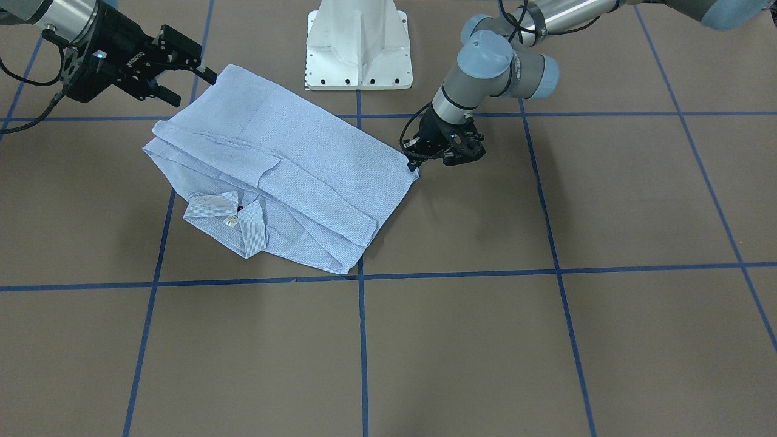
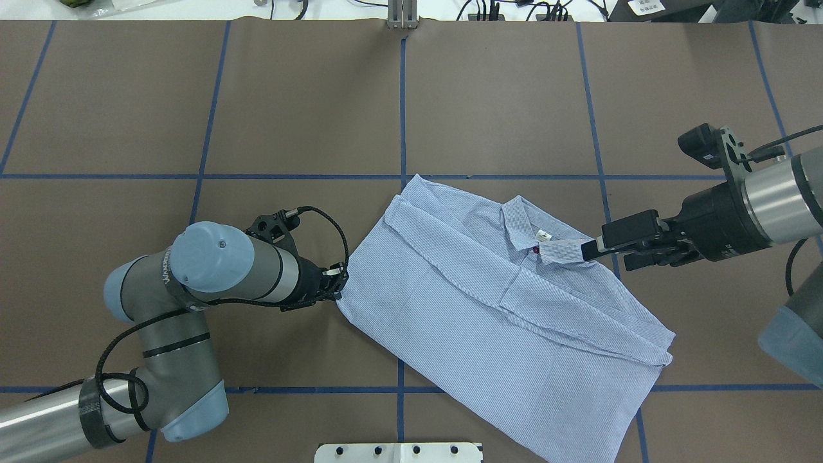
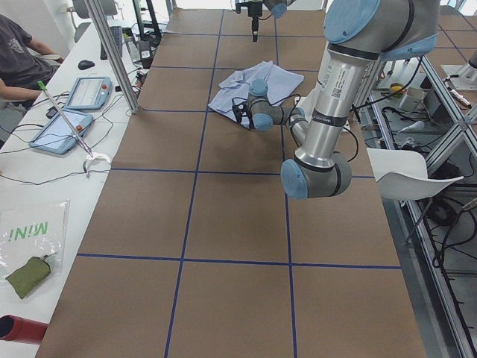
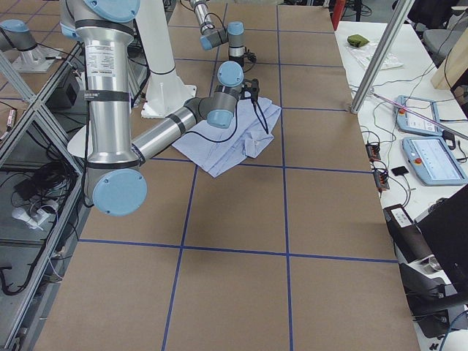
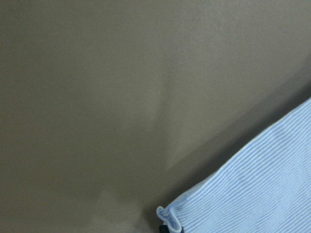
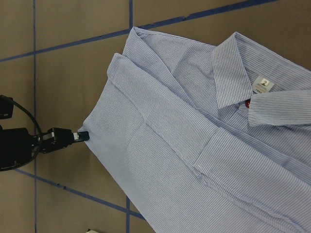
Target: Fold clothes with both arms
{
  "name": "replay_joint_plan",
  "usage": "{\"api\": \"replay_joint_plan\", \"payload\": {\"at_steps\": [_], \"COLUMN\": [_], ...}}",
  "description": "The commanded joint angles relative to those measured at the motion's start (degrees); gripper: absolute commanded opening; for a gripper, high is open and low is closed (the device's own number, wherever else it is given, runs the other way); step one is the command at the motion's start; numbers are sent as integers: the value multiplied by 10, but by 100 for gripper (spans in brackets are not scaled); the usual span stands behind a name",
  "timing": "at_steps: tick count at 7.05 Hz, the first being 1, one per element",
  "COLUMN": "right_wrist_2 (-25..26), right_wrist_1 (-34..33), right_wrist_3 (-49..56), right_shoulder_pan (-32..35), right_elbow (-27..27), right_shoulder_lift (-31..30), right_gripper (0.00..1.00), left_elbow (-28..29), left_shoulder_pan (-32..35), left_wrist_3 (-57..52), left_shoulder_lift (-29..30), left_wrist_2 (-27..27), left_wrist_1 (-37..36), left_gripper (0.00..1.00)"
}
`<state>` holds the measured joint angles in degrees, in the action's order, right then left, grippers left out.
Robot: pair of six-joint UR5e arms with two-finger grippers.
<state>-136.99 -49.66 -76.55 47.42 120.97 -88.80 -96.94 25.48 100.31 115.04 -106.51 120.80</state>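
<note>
brown table (image 2: 514, 96) bears the shirt (image 2: 476, 308), left jaws clamped on its corner, right jaws parted, hovering near its edge.

light: even, bright | shadows: soft | blur: left wrist view

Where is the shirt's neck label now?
Overhead view, right of centre: the neck label sits on the shirt, inside its collar, just left of the right gripper.
</note>
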Motion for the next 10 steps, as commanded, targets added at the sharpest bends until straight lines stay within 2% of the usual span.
{"api": "replay_joint_plan", "payload": {"at_steps": [1, 3, 5, 8, 9, 10], "right_wrist_2": [0, 0, 6, 10, 10, 10], "right_wrist_1": [0, 0, 0, 0, 0, 0], "right_wrist_3": [-1, 0, -1, -2, -2, -2], "right_shoulder_pan": [8, 21, 26, 27, 27, 28], "right_elbow": [1, -1, -1, -3, -5, -5], "right_shoulder_lift": [0, 0, -1, -2, -3, -2], "right_gripper": [100, 100, 100, 100, 100, 100], "left_elbow": [17, 122, 241, 390, 434, 452], "left_shoulder_pan": [67, 136, 171, 179, 178, 180], "left_wrist_3": [-10, -70, -110, -114, -114, -119], "left_shoulder_lift": [24, 103, 187, 257, 285, 298], "left_wrist_2": [-2, -2, 0, 4, 19, 30], "left_wrist_1": [-9, -9, 1, 170, 189, 196], "left_gripper": [0, 0, 0, 0, 0, 0]}}
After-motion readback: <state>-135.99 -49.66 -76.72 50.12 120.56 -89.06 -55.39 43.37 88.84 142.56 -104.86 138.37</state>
